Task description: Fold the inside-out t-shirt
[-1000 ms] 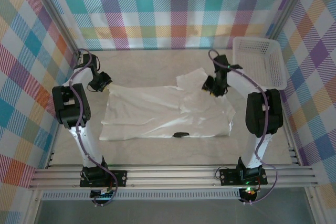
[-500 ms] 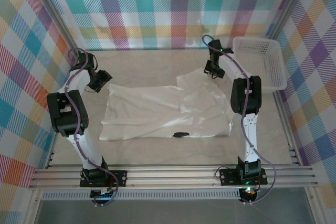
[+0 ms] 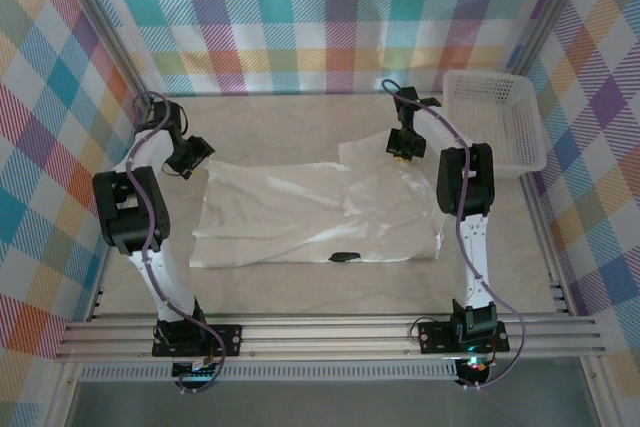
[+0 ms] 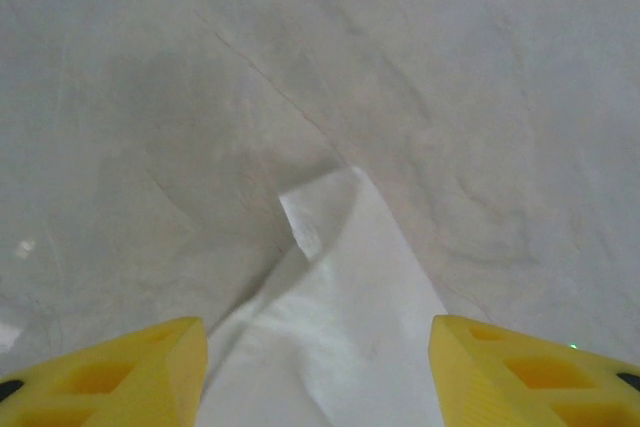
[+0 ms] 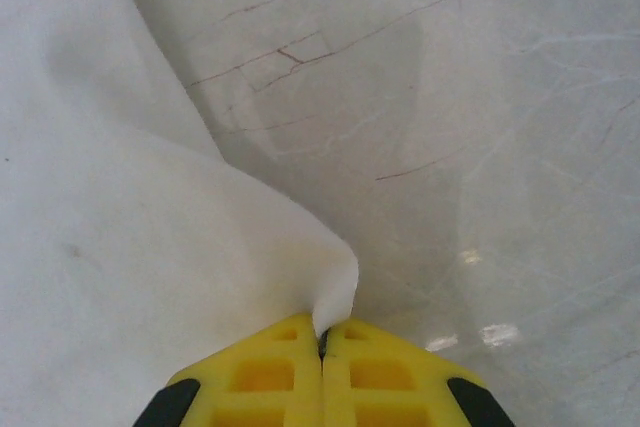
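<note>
Plaid-walled counter (image 3: pixel 300 122) holds the inside-out t-shirt (image 3: pixel 310 212) spread flat. Right end effector (image 5: pixel 322 337) has just clamped onto its far right edge; left end effector (image 4: pixel 318 347), now spread wider, straddles the far left corner, so a lift looks likely next.

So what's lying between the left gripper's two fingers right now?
A corner of the white t-shirt, resting on the table between the open yellow fingers of the left gripper. The left wrist view shows it.

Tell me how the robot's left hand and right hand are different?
The left gripper is open; the right gripper is shut. The left gripper holds nothing, the shirt corner lying loose between its fingers; the right gripper pinches a shirt edge. Both have yellow fingers.
</note>
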You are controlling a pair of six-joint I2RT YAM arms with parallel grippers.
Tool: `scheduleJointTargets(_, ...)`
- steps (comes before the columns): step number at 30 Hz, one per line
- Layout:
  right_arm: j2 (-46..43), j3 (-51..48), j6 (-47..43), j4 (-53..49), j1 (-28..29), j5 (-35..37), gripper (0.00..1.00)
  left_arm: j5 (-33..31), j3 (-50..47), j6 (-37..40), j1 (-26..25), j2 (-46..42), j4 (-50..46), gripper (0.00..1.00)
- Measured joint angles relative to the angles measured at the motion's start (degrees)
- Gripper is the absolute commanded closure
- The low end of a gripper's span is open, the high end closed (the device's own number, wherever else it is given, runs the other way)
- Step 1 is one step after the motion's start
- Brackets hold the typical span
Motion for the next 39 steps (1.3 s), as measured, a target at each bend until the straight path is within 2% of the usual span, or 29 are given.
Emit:
scheduleJointTargets(3,-0.55,0.00,-0.22,0.04,0.00,-1.09,1.00,-0.74,0.50,-0.20,-0.07,2.91,0.02,0.39)
scheduleJointTargets(6,-1.55,0.00,-0.39,0.04,0.00,-2.19,1.00,1.22,2.01,-0.24,-0.37,6.32,0.11,0.40)
scheduleJointTargets(14,-2.75,-0.57,-0.42,0.79,0.00,-4.81,1.00,3.15,5.64,-0.98,-1.62,9.38,0.81,0.68)
scheduleJointTargets(18,-2.75,-1.55,-0.39,0.96,0.00,-5.46,1.00,4.11,5.84,-1.01,-1.95,10.08,0.79,0.74)
scheduleJointTargets(24,-2.75,-2.03,-0.39,1.31,0.00,-5.51,1.00,4.37,6.71,-1.07,-2.05,11.08,0.68,0.99)
scheduleJointTargets(29,-5.86,-7.78,0.09,3.58,-1.66,-5.49,1.00,2.32,6.49,-0.74,-1.07,10.56,0.42,1.00)
scheduleJointTargets(33,-8.44,-12.07,-0.35,4.31,-4.61,-6.95,1.00,5.25,5.49,0.11,1.44,9.73,0.22,1.00)
scheduleJointTargets(39,-8.74,-11.30,-0.37,4.55,-5.66,-11.32,1.00,7.89,5.49,1.66,1.18,9.09,-0.07,1.00)
